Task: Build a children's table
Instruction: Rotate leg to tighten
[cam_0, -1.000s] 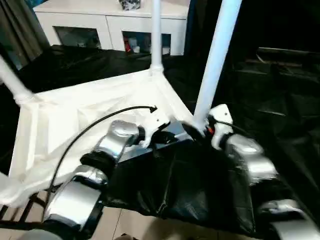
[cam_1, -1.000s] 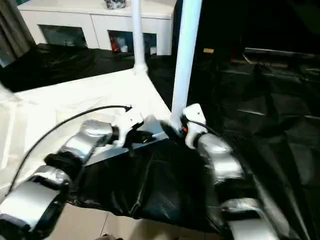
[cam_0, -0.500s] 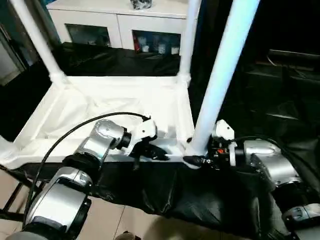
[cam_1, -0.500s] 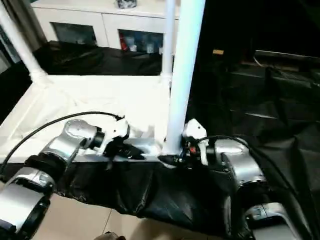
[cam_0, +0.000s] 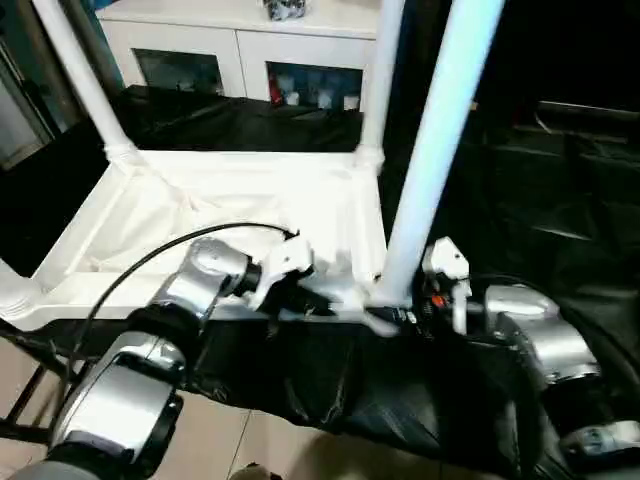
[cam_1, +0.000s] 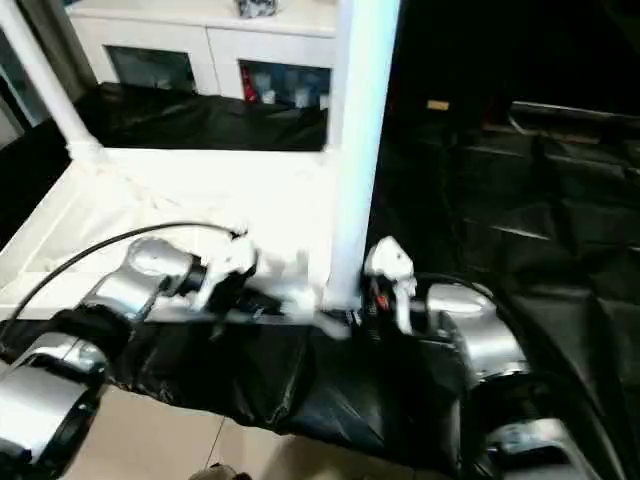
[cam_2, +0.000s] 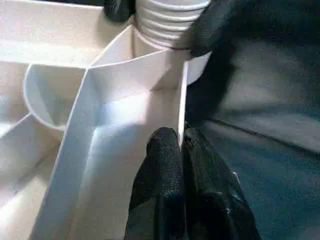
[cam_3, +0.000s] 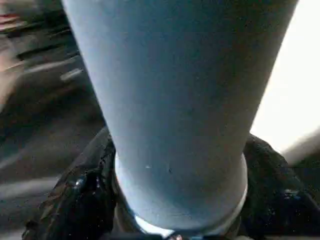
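Note:
The children's table lies upside down: its white tabletop (cam_0: 200, 190) shows its ribbed underside on the black work table. Two legs stand at the far corners, one on the left (cam_0: 80, 80) and one on the right (cam_0: 385, 70). A third leg (cam_0: 430, 160) rises from the near right corner socket. My left gripper (cam_0: 300, 303) is shut on the thin near rim (cam_2: 182, 100) of the tabletop, close to that socket. My right gripper (cam_0: 395, 318) is closed around the foot of the near right leg (cam_3: 175, 100), with one black finger (cam_3: 80, 195) on each side.
A white cabinet (cam_0: 250, 60) with glass doors stands behind. The black-covered work table (cam_0: 560, 200) stretches to the right, and its cloth (cam_0: 330, 390) hangs over the near edge above a pale floor (cam_0: 250, 440). A black cable (cam_0: 150, 265) arcs over my left forearm.
My view has swung slightly left, and the tabletop has turned so that its near edge runs level. The right gripper's fingers have closed in on the foot of the near right leg. The left gripper keeps its hold on the rim.

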